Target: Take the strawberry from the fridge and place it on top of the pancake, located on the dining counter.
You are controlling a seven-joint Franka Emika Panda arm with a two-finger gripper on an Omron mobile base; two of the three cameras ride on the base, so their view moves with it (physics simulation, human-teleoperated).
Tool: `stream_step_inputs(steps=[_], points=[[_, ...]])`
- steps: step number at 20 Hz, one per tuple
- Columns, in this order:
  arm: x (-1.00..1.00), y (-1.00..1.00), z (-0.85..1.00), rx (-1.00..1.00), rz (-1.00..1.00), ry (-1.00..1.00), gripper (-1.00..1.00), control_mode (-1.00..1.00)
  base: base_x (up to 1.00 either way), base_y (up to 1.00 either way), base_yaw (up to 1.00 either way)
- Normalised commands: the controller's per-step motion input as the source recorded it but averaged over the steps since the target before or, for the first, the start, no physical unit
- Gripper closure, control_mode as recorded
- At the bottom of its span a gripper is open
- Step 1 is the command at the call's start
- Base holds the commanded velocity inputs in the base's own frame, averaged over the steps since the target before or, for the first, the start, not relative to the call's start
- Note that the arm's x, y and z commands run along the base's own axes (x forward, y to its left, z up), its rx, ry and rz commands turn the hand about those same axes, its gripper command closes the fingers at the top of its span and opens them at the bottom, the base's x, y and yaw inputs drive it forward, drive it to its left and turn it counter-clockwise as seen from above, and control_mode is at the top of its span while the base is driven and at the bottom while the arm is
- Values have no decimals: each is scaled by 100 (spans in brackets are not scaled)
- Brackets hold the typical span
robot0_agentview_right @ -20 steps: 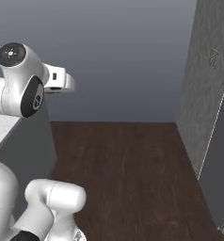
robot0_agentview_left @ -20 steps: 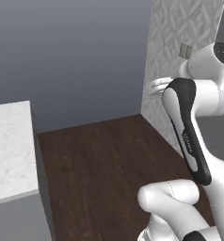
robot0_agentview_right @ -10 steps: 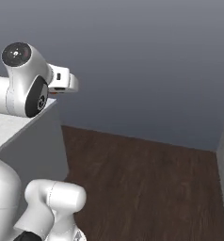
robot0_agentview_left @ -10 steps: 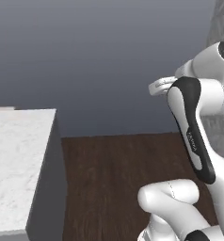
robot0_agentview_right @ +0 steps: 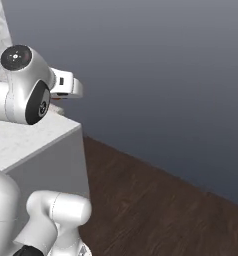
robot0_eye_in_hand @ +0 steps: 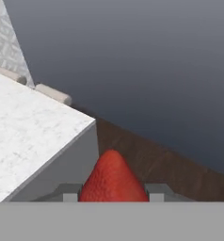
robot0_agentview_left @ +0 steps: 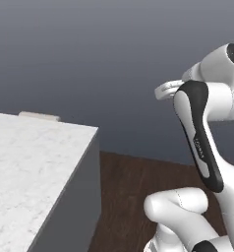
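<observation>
The strawberry (robot0_eye_in_hand: 113,175), red and pointed, sits between the two fingertips of my gripper (robot0_eye_in_hand: 113,194), which is shut on it in the hand view. The berry is held in the air, off the corner of the dining counter (robot0_eye_in_hand: 34,136), a white marble-look top on a grey base. That counter also fills the lower left of the left base view (robot0_agentview_left: 30,172) and stands behind my arm in the right base view (robot0_agentview_right: 41,140). The pancake and the fridge are out of view.
Beige stool tops (robot0_eye_in_hand: 52,93) peek over the counter's far edge, also visible from the left base (robot0_agentview_left: 38,116). Dark wood floor (robot0_agentview_right: 156,205) stretches beyond the counter corner to a plain grey wall (robot0_agentview_left: 114,59). A patterned wall panel (robot0_eye_in_hand: 3,42) shows at upper left.
The whole picture has swung, so the base has turned: the counter has come much further into view and the patterned wall has left the right side. The grip on the strawberry is unchanged.
</observation>
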Motion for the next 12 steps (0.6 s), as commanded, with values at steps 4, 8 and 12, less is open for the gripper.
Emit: stream_step_inputs(steps=[4, 8, 12], points=[[0, 0, 0, 0, 0, 0, 100, 100, 100, -37, 54], [0, 0, 0, 0, 0, 0, 100, 100, 100, -60, 49], [0, 0, 0, 0, 0, 0, 100, 100, 100, -66, 46]])
